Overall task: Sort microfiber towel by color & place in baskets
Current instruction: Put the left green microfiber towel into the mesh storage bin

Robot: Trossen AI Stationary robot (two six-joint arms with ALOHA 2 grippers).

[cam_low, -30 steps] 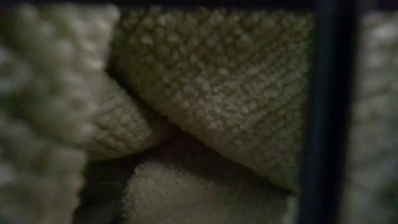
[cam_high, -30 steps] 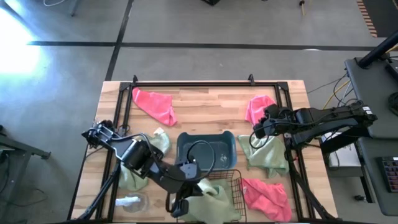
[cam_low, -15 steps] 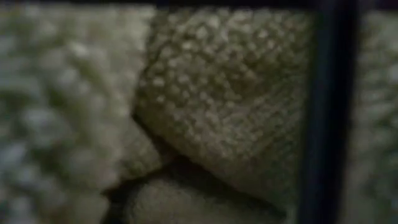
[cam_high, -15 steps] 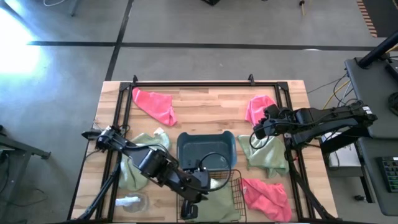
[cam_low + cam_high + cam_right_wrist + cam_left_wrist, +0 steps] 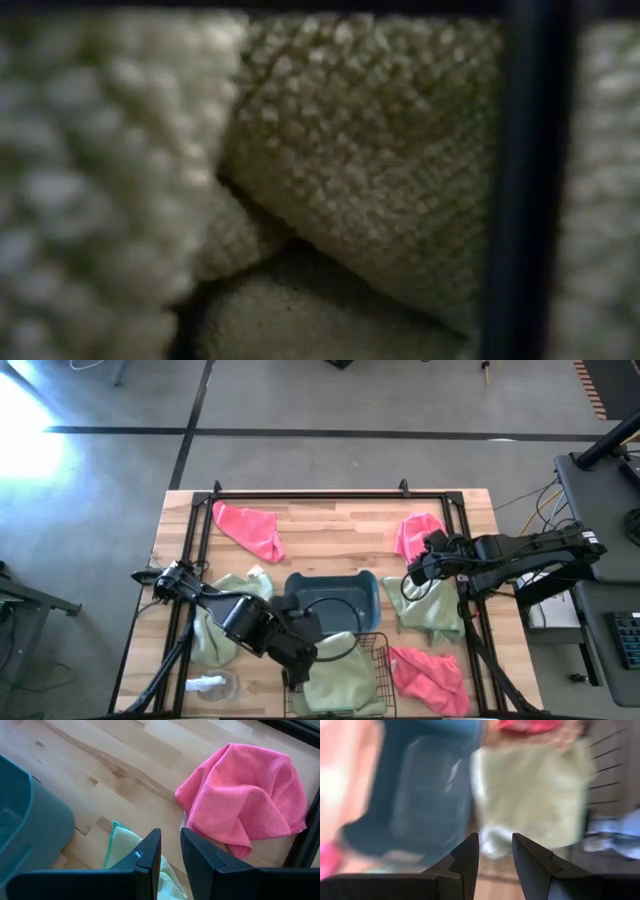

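Note:
A sage green towel (image 5: 345, 682) lies heaped in the black wire basket (image 5: 378, 658) at the table's near edge, and it fills the low view (image 5: 360, 150). My left gripper (image 5: 293, 678) hangs open at the basket's left side, with nothing between its fingers (image 5: 495, 855). The blue-grey bin (image 5: 332, 600) stands just beyond. My right gripper (image 5: 412, 570) is open, its fingers (image 5: 170, 855) over the edge of another green towel (image 5: 432, 610) and beside a pink towel (image 5: 245, 795).
Pink towels lie at the far left (image 5: 250, 528) and near right (image 5: 428, 670). A third green towel (image 5: 222, 622) lies under my left arm. A small white-and-clear object (image 5: 205, 685) sits at the near left. A black frame (image 5: 310, 493) rims the table.
My left gripper has opened and let go of the green towel, which has settled into the wire basket. The gripper first went a little toward the table's right edge, then drew back toward the far edge.

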